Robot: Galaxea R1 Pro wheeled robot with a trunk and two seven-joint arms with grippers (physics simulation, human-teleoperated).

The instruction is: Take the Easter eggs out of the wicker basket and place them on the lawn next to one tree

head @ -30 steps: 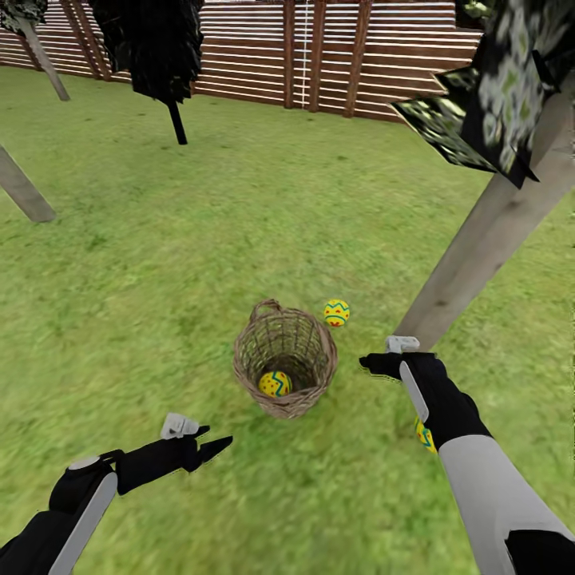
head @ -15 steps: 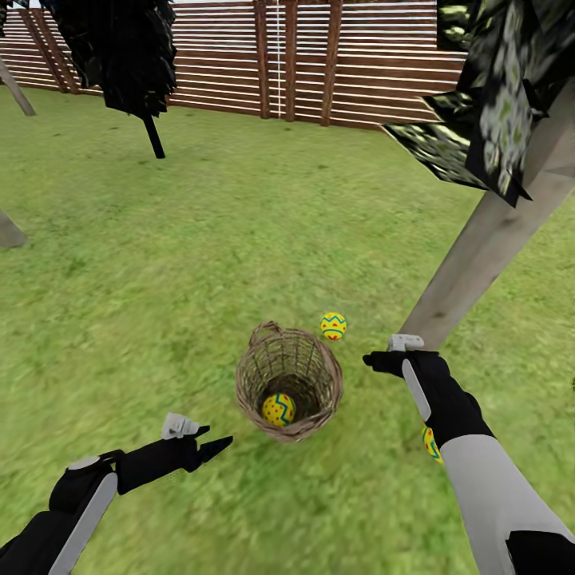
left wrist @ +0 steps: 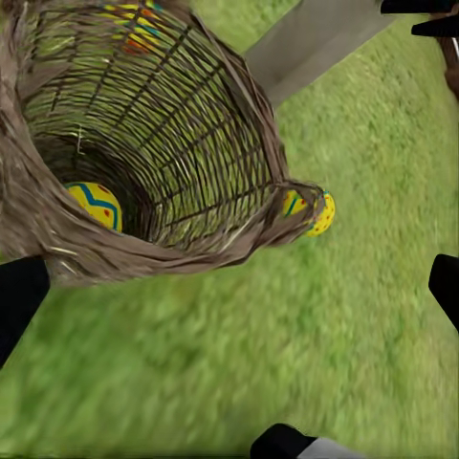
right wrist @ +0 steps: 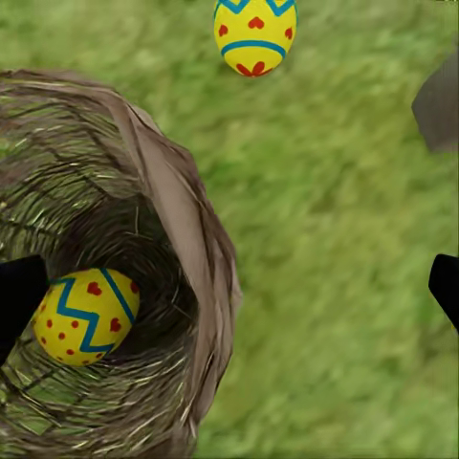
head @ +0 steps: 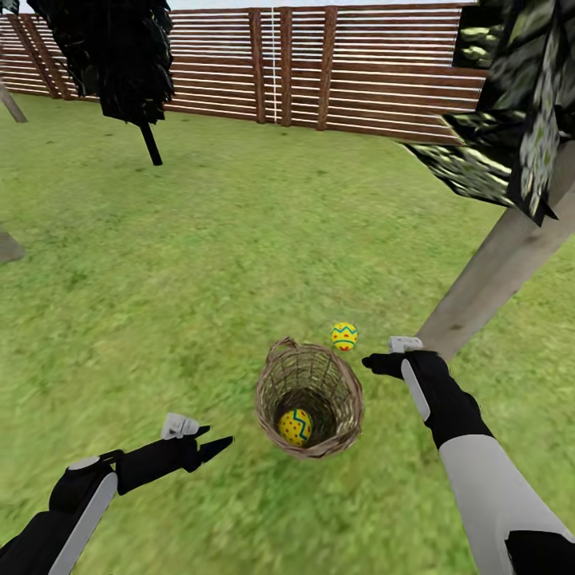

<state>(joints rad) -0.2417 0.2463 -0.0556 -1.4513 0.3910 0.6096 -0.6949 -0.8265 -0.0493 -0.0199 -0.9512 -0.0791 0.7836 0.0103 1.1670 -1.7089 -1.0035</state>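
Left gripper (head: pixel 217 442) at 7 o'clock, fingers apart, empty. Wicker basket (head: pixel 343 431) on the lawn (head: pixel 200 263), one Easter egg (head: pixel 295 426) inside. Right gripper (head: pixel 374 363) just beside the rim, fingers apart. Second egg (head: pixel 344 336) on grass at 12 o'clock from basket, near the tree (head: pixel 495 275) trunk.

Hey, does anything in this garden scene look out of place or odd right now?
Not much. The wicker basket stands upright on the lawn with one Easter egg still inside. Another egg lies loose on the grass just outside the rim, toward the slanting tree trunk. No damage shows.
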